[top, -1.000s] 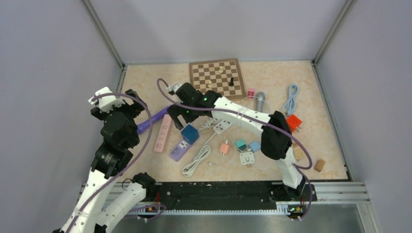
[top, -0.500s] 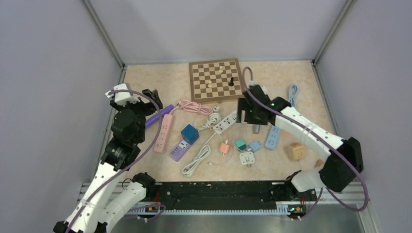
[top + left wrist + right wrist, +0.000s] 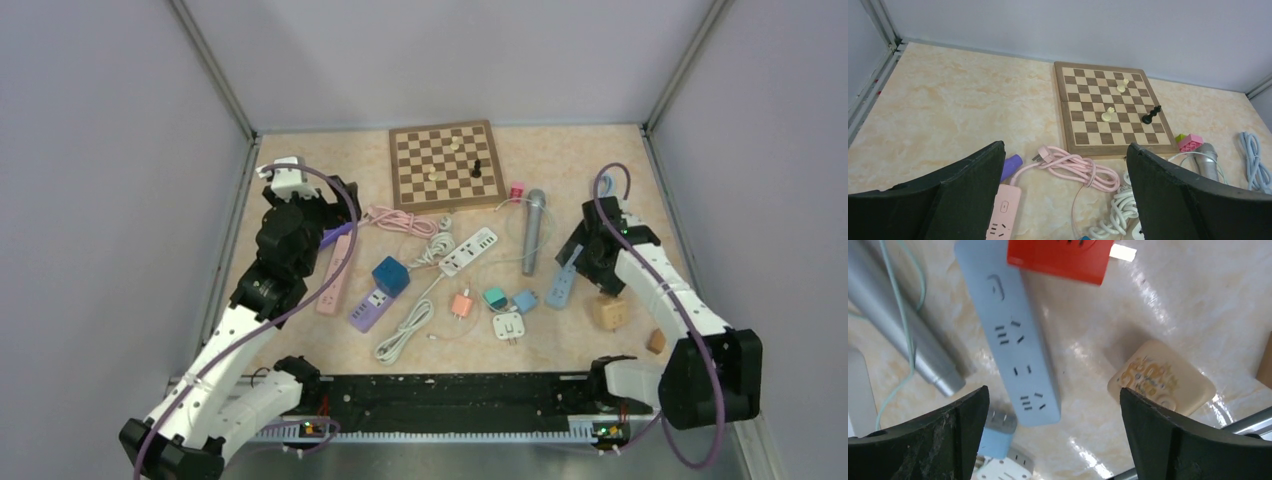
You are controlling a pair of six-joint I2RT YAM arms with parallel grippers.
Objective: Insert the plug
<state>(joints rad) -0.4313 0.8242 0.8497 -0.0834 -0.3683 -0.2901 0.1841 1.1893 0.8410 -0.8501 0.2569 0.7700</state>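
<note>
Since the last frame, right gripper (image 3: 1053,440) swung off table centre to the right side, and left gripper (image 3: 1063,200) pushed further in. Both sets of fingers are spread wide, holding nothing. I see the blue strip (image 3: 1008,340) lying flat under the right one, red adapter (image 3: 1060,257) at its switch end, beige block (image 3: 1162,382) beside it. Left one hangs over the pink strip (image 3: 1004,220). The pink plug (image 3: 1045,154) lies loose just past it, unplugged, near the chessboard (image 3: 1113,107).
</note>
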